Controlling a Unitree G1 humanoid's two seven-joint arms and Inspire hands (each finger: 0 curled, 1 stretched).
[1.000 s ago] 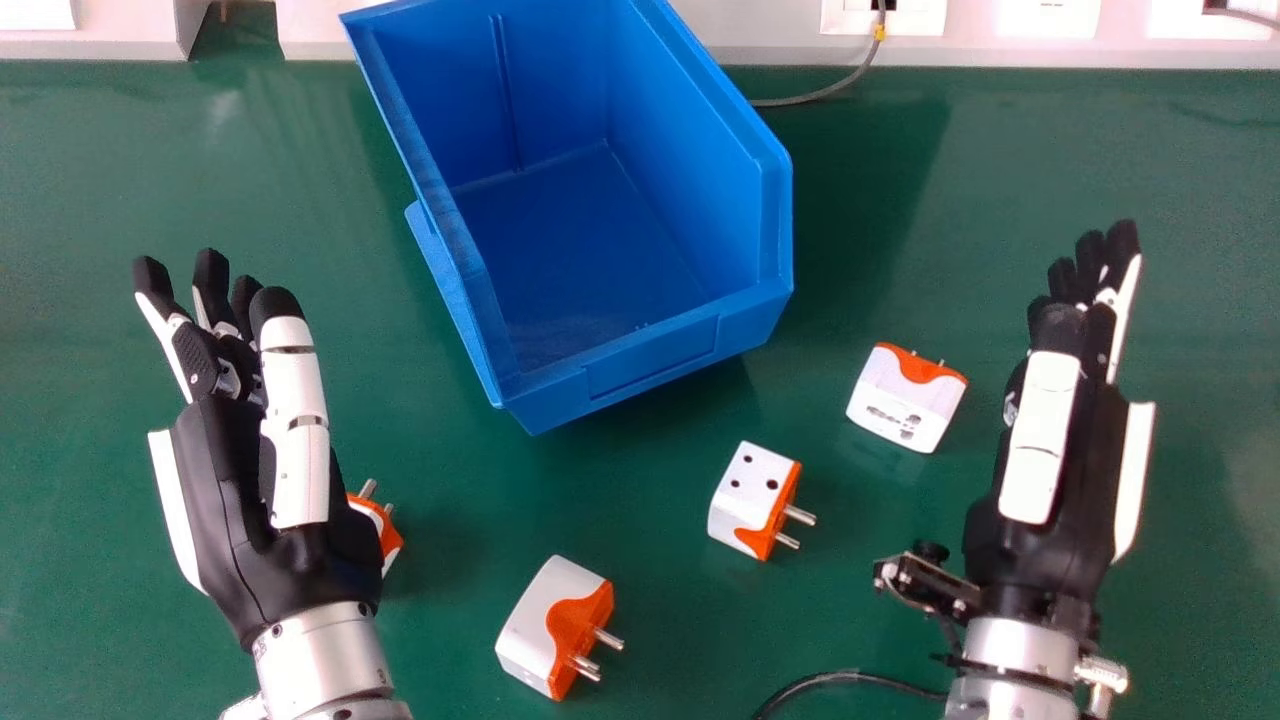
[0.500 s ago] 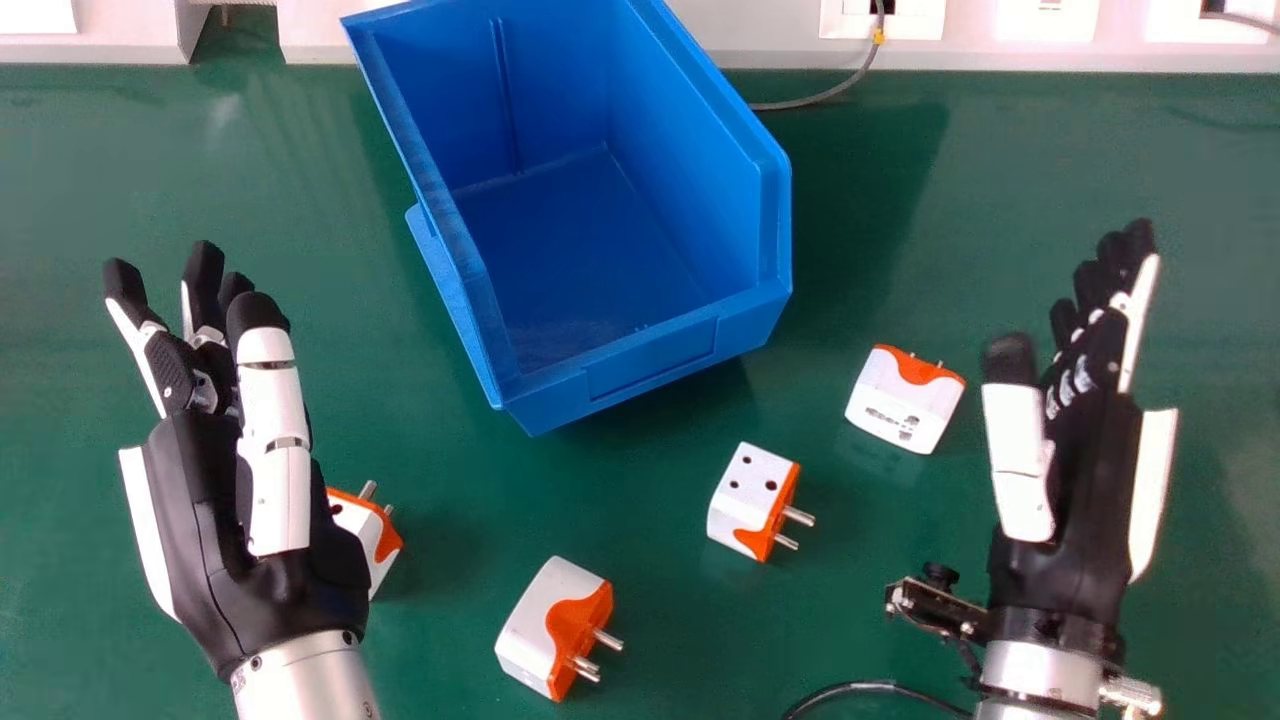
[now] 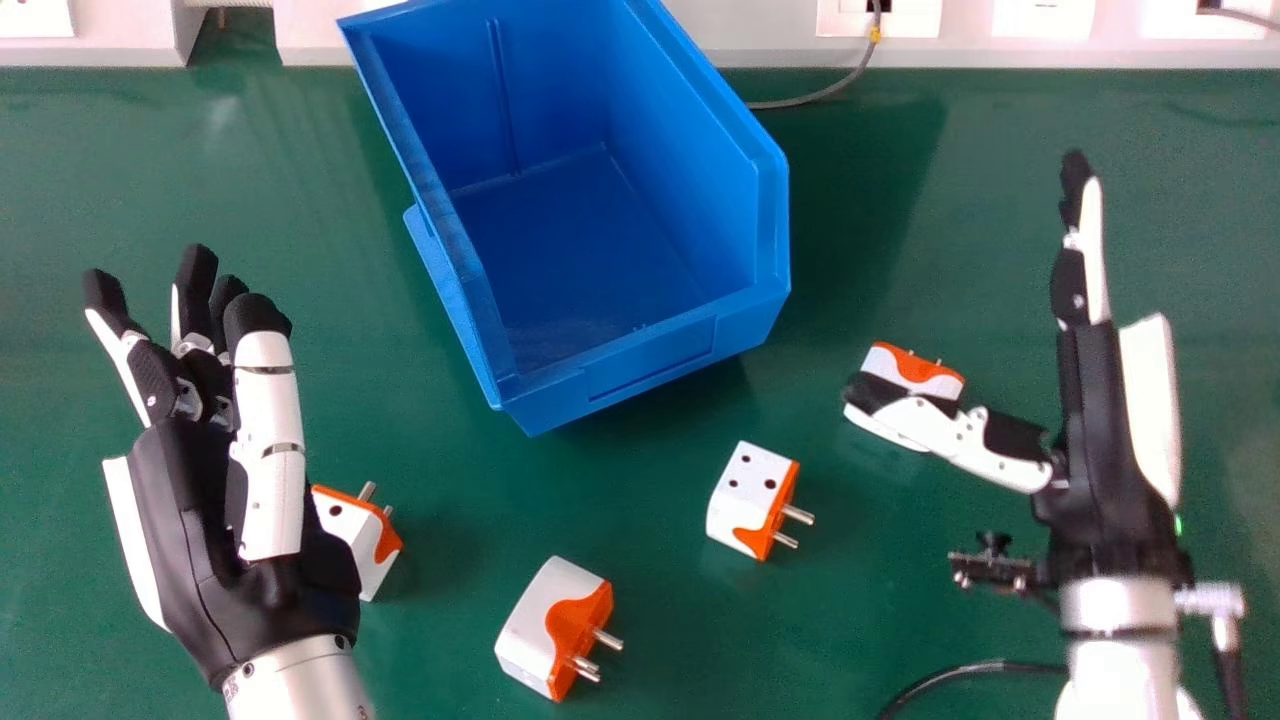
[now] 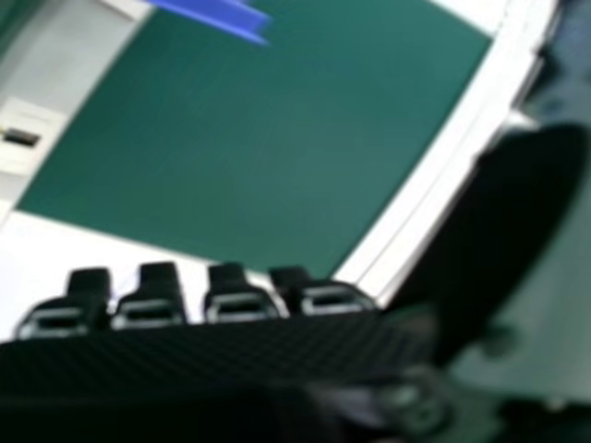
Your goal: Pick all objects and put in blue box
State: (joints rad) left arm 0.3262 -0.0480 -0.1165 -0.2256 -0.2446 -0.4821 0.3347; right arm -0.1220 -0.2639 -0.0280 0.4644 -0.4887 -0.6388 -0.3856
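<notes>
My right hand (image 3: 1095,430) is open at the right, its thumb stretched left over a white and orange adapter (image 3: 915,368), partly covering it; contact cannot be told. In the right hand view my right hand (image 4: 185,365) has straight fingers. At the left, my left hand (image 3: 235,520) is open and empty, covering part of a second adapter (image 3: 350,525). A third adapter (image 3: 745,490) lies right of centre, and another (image 3: 545,615) lies near the front. The blue box (image 3: 650,370) stands at the back centre; its visible inside holds nothing. In the right hand view the blue box (image 4: 217,14) shows partly.
The green table (image 3: 960,200) runs back to a pale wall strip (image 3: 740,45) with sockets. A thin grey cable (image 3: 820,95) lies behind the box, and a black cable (image 3: 960,668) runs to the right wrist.
My right hand has shifted right and turned, and its thumb has swung out leftward over the adapter. My left hand has drifted left, exposing more of the adapter beside it.
</notes>
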